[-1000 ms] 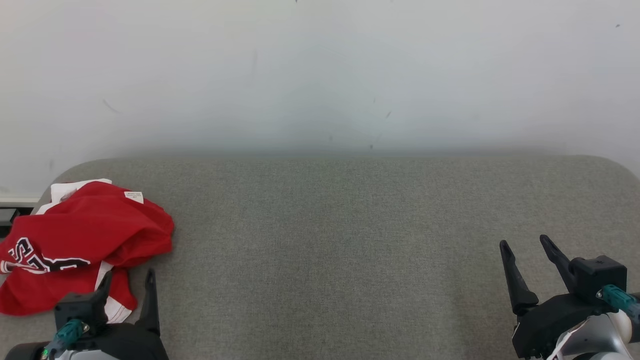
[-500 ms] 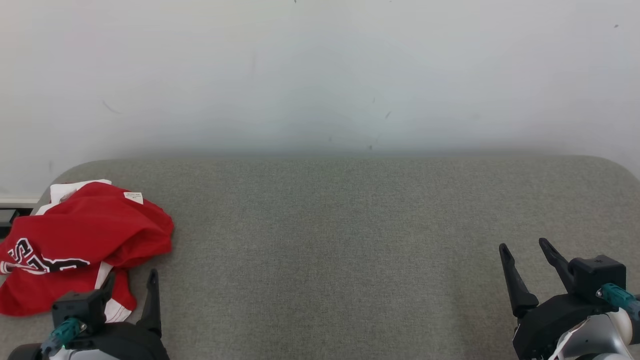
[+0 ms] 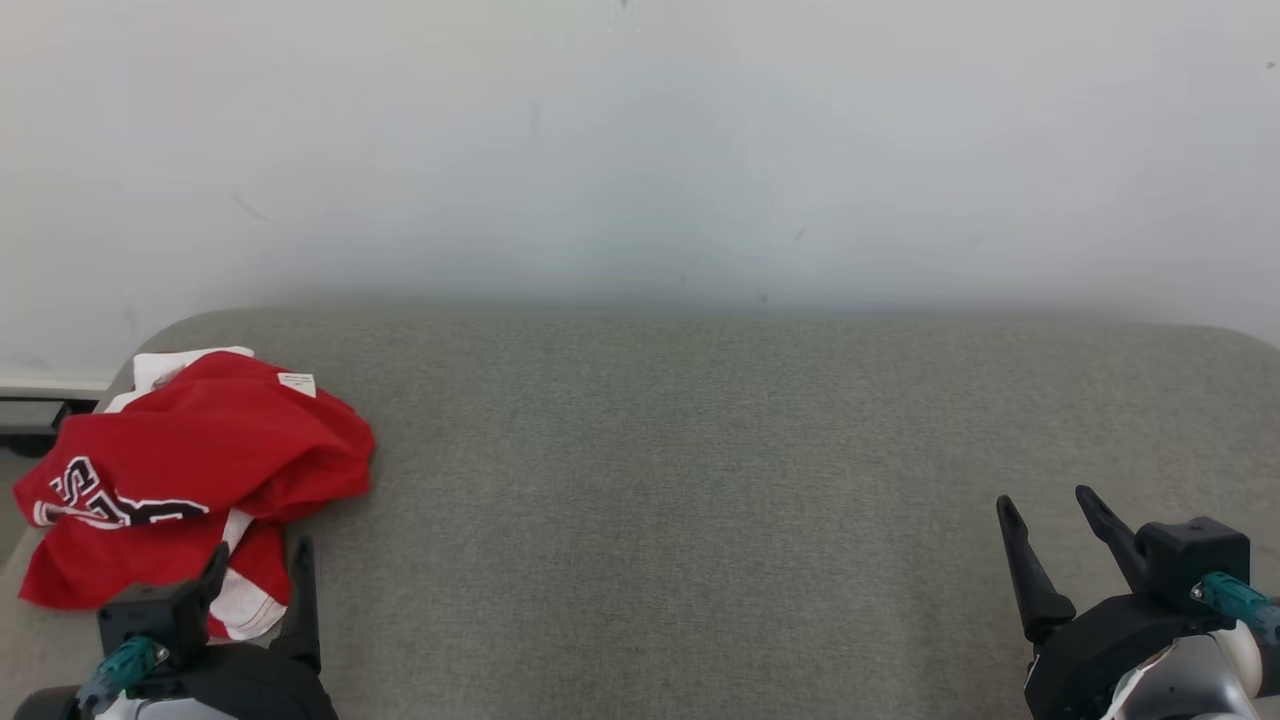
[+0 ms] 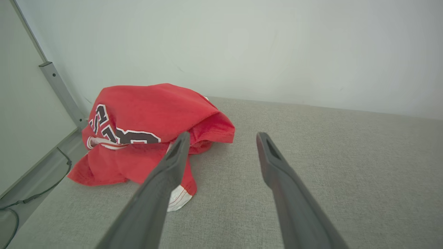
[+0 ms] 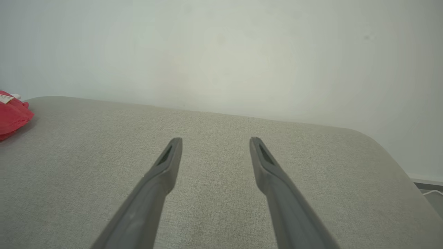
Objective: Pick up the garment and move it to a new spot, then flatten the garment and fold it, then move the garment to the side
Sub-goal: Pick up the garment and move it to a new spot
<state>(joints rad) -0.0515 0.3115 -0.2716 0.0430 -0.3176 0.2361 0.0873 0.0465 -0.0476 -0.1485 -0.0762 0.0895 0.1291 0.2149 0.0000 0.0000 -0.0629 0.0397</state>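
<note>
left end effector: wide open, empty, low over the near left of the worktop. shirt lies crumpled just ahead of it and off to its left. It is red with white trim and black-and-white lettering. In the head view the left finger overlaps the shirt's white hem; cannot tell if they touch. In the left wrist view the left end effector has its fingers spread, with the shirt behind the left finger and bare worktop ahead of the right one. A small white label is on the shirt's far side, away from the end effector. right end effector: also wide open, empty, over bare worktop, with the shirt well apart, far to its left. In the right wrist view the right end effector has its fingers apart, and the shirt's edge is at far left. A pale wall stands beyond both. A cable runs past the worktop's left edge, left of the left end effector.
</note>
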